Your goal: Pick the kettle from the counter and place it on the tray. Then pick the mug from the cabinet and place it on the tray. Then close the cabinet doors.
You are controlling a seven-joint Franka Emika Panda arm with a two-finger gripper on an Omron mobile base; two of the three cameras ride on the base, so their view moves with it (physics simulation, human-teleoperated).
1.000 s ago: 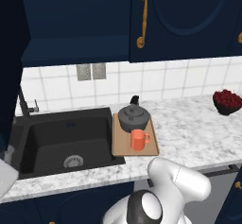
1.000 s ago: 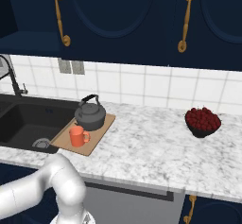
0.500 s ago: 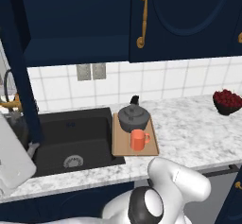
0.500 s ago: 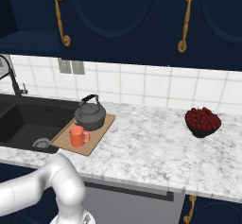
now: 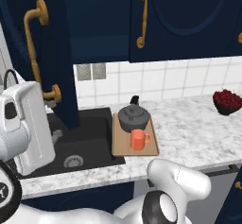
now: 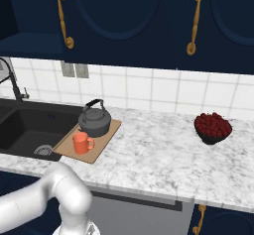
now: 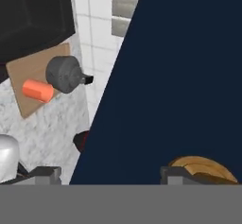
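The squat dark grey kettle (image 5: pixel 133 118) and the small orange-red mug (image 5: pixel 138 140) both sit on the light-brown wooden tray (image 5: pixel 120 148), on the speckled marble counter (image 6: pixel 158 154) beside the black sink basin (image 5: pixel 90 142). A navy cabinet door (image 5: pixel 45 48) with a gold handle (image 5: pixel 34 53) stands swung open over the sink. The gripper (image 7: pixel 111 173) faces that panel with its fingers set wide apart, one fingertip (image 7: pixel 182 175) by a gold handle. A dark bowl of red fruit (image 6: pixel 212 128) sits well apart

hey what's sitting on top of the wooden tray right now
The kettle and the orange mug both stand on the tray, mug nearer the counter's front edge. The board beneath them is only partly covered.
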